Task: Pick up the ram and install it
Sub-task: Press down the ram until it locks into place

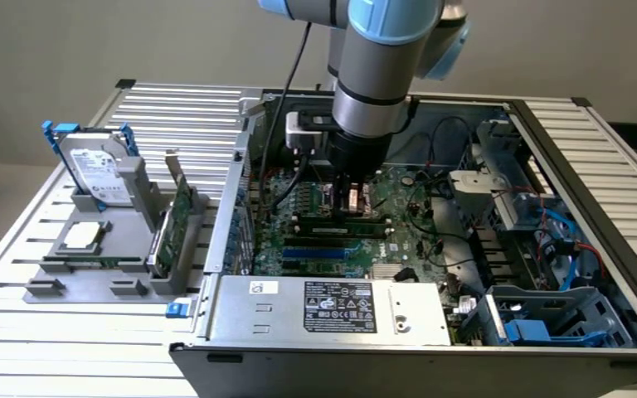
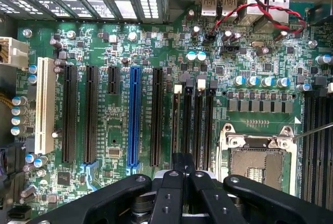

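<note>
Open computer case (image 1: 430,348) is sitting on the slatted table (image 1: 31,315), holding one motherboard (image 2: 114,130) with one ram stick (image 1: 338,221) lying seated in its slot just below the gripper (image 2: 183,169), jaws together, gripping nothing.

The motherboard (image 2: 125,125) is dark green, dotted with silver-topped capacitors. Its expansion slots are black, save one blue slot (image 2: 134,117) and one cream-white slot (image 2: 46,104). The gripper (image 2: 183,168) is black. On the slatted silver table (image 1: 53,332), a grey rack (image 1: 109,274) holds a silver hard drive (image 1: 95,170) with blue rails and a green card (image 1: 175,224).
</note>
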Tool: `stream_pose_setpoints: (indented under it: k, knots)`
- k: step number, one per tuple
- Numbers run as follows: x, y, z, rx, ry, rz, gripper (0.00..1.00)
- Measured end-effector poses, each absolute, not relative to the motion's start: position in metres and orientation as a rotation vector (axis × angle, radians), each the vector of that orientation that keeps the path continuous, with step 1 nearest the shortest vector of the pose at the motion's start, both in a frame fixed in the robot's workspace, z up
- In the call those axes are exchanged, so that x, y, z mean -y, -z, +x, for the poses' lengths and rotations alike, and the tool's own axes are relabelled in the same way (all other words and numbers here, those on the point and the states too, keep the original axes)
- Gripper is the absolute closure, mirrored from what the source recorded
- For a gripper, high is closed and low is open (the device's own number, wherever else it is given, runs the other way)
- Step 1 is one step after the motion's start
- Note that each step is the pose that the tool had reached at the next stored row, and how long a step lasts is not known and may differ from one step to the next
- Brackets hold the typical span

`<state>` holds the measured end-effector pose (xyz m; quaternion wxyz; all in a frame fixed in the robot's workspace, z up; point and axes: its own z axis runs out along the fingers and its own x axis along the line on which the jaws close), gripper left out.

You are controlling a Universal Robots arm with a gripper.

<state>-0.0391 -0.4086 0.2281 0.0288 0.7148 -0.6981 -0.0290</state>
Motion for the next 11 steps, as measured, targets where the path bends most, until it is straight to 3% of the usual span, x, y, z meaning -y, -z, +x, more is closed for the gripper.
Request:
stream_pose_setpoints:
  k: [11]
  knots:
    - [0.411, -0.252, -0.032, 2.147, 0.094, 2.202, 0.89]
